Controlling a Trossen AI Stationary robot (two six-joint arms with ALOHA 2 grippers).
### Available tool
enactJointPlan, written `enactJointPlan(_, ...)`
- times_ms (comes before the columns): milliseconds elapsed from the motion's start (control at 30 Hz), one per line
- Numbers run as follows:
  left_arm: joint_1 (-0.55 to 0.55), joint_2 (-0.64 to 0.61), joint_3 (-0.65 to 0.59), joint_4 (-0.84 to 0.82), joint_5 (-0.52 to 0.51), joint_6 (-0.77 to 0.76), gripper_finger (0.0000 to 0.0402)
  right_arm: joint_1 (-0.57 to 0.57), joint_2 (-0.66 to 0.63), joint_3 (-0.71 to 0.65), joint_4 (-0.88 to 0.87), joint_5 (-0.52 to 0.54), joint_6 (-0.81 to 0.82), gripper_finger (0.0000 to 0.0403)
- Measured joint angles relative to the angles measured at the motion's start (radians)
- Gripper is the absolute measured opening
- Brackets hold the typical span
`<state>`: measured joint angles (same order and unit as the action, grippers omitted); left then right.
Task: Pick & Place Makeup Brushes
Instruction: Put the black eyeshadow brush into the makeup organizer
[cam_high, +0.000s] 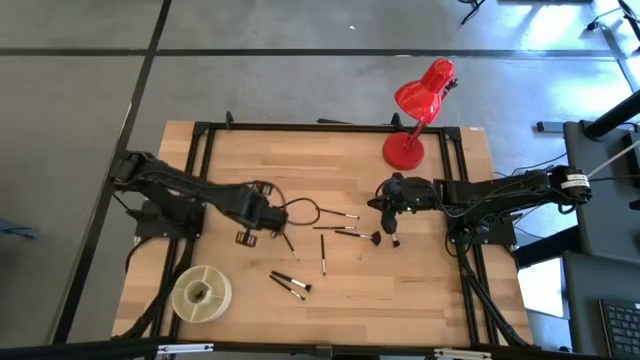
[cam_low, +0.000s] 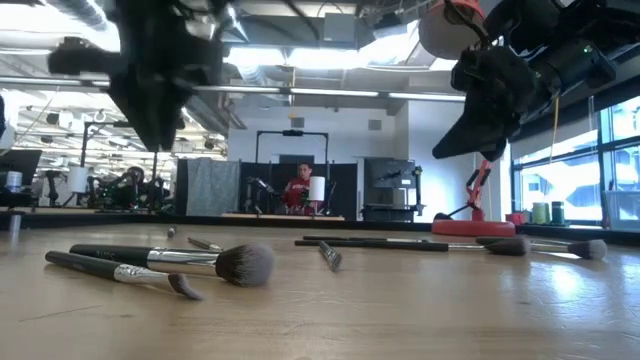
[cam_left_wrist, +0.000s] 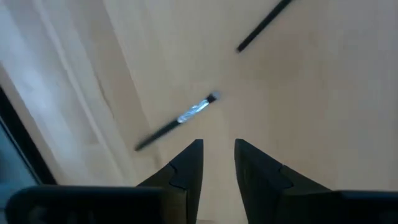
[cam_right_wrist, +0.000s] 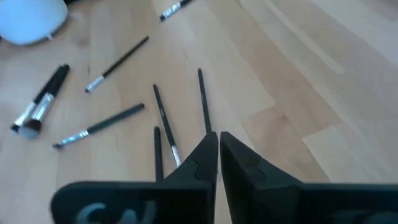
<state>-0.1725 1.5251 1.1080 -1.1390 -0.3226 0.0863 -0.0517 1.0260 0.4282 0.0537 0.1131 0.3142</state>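
Note:
Several thin dark makeup brushes lie flat on the wooden table: two side by side (cam_high: 337, 215), one with a fanned tip (cam_high: 358, 235), one pointing toward the near edge (cam_high: 322, 255), a pair (cam_high: 290, 284) by the near edge. My left gripper (cam_high: 268, 222) (cam_left_wrist: 219, 146) hovers open above the table, and a silver-ferruled brush (cam_left_wrist: 180, 118) lies just beyond its fingertips. My right gripper (cam_high: 386, 212) (cam_right_wrist: 217, 140) is shut and raised (cam_low: 450, 145) over the handles of three brushes (cam_right_wrist: 163, 118). It holds nothing that I can see.
A pale round container (cam_high: 201, 292) sits at the table's near left corner. A red desk lamp (cam_high: 405, 150) stands at the far right. A black cable loop (cam_high: 303, 210) lies beside the left gripper. Bare wood stretches along the far side (cam_high: 300, 160).

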Motion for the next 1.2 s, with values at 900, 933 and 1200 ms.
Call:
enactJointPlan(900,0.165,0.337,-0.054,0.165,0.058,0.439,0.0077,0.005,0.0,-0.008,-0.131,0.0,0.099,0.002)
enactJointPlan(933,0.164,0.336,-0.061,0.17,0.058,0.433,0.0068,0.005,0.0,-0.008,-0.132,0.0,0.101,0.002)
enactJointPlan(1200,0.163,0.289,-0.043,0.126,-0.015,0.175,0.0007,0.005,0.0,-0.008,-0.137,0.0,0.116,0.002)
